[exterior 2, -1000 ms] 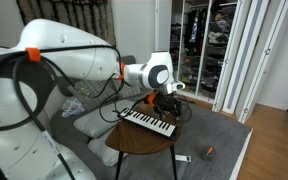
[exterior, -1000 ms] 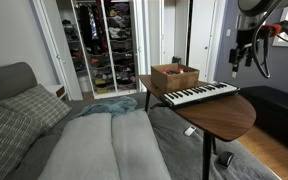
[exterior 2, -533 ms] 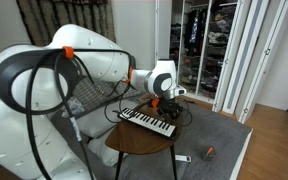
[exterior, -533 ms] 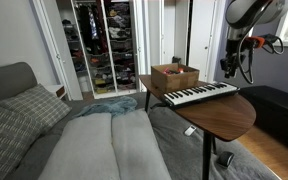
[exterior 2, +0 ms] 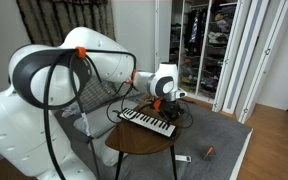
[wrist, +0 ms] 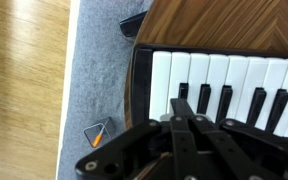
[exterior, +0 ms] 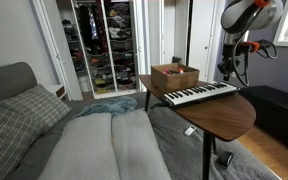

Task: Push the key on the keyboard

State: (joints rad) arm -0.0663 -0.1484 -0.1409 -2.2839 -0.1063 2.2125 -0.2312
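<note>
The keyboard is a slim, pale piano keyboard lying across a brown table, and it also shows from its other side as the keyboard. My gripper hangs over its far end, a little above the keys. In the wrist view the keyboard fills the upper right, its white and black keys running off to the right. There my gripper is shut with nothing in it, its tips over the first white keys at the keyboard's end. Whether the tips touch a key I cannot tell.
A brown cardboard box stands on the table behind the keyboard. A bed with grey pillows lies beside the table. A small orange object lies on the grey carpet below, next to wooden floor. An open closet is behind.
The arm has swung in and come down towards the end of the keyboard. The jaws have gone from wide open to shut.
</note>
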